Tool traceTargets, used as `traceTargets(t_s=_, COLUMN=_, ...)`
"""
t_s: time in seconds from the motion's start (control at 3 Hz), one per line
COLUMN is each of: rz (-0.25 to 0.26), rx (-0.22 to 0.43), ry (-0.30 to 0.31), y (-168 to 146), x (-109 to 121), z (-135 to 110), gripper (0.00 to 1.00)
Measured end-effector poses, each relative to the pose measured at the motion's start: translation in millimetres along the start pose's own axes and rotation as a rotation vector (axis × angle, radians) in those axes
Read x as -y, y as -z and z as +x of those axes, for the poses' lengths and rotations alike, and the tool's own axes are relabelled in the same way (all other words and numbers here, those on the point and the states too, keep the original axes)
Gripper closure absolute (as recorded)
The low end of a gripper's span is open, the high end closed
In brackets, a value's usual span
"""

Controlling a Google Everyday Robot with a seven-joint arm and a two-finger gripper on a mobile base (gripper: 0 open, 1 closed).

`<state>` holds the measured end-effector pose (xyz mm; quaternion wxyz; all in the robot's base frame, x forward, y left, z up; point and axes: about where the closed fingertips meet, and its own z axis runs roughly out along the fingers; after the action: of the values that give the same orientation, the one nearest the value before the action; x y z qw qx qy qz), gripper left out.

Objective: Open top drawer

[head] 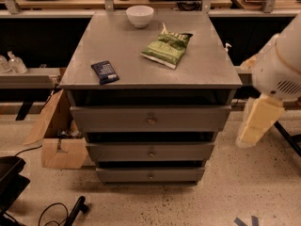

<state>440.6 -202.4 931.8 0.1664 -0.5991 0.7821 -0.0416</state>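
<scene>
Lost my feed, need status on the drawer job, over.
Gripper right of cabinet, off the knob. Top drawer looks shut. Nothing seen blocking its front.

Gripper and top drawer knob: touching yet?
Apart. Camera view shows the gripper right of the cabinet, a clear gap between it and the top drawer, whose knob sits mid-front.

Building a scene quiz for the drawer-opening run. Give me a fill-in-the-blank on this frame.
1. The cabinet has ____ grey drawers.
2. The top drawer has one small round ____ at its middle.
3. The chip bag on the cabinet is ____ in colour.
4. The end effector hangs on the picture's ____ side, apart from the cabinet.

Missing words: three; knob; green; right.
</scene>
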Motion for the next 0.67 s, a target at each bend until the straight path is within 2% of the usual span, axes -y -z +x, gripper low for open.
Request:
traceTargets(t_s=0.33, rz=0.002, rx=-0.020, ry=0.020, y=-73, x=-12, z=10, gripper=0.00)
traceTargets(t_s=0.67, rz=0.047, rx=-0.008, ry=0.072, y=-133, x=1, z=7, gripper=0.00)
